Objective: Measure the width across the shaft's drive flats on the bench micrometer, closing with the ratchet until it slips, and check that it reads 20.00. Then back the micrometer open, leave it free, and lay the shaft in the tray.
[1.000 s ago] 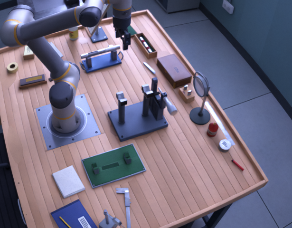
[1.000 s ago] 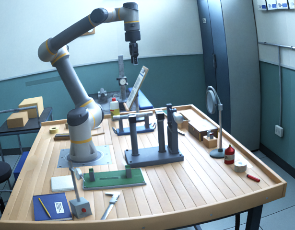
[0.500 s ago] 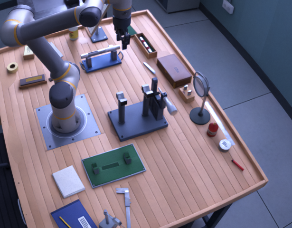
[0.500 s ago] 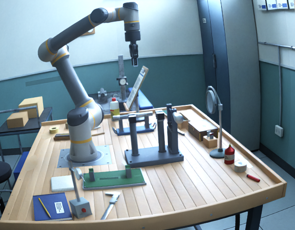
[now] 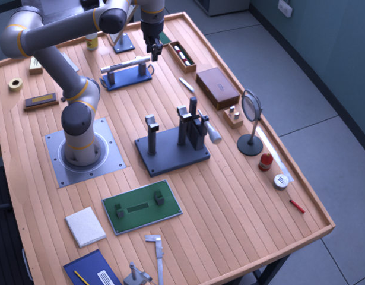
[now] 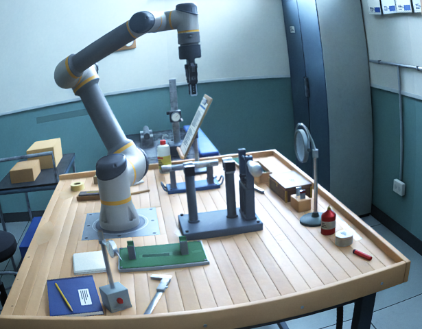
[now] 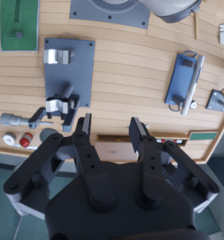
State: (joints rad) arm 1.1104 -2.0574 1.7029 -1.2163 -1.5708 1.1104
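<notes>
At the back of the bench the silver shaft (image 5: 125, 64) (image 6: 189, 165) (image 7: 192, 85) lies across the two posts of a blue stand (image 5: 127, 78) (image 7: 181, 80). My gripper (image 5: 155, 50) (image 6: 192, 83) (image 7: 111, 130) hangs high above the bench, off the shaft's right end, partly open and holding nothing. The bench micrometer (image 5: 173, 138) (image 6: 221, 198) (image 7: 65, 85) stands mid-bench on a grey base, its ratchet thimble (image 5: 211, 130) (image 7: 12, 119) pointing right. The green tray (image 5: 141, 206) (image 6: 163, 254) (image 7: 18, 24) sits near the front edge with two dark grey blocks on it.
Behind the stand are a tilted clipboard (image 6: 196, 124), a white bottle (image 5: 92, 41) and a narrow wooden box (image 5: 182, 56). Right of the micrometer stand a wooden case (image 5: 217, 87), a magnifier (image 5: 251, 122) and a red can (image 5: 265, 161). A caliper (image 5: 158, 254) lies by the front rim.
</notes>
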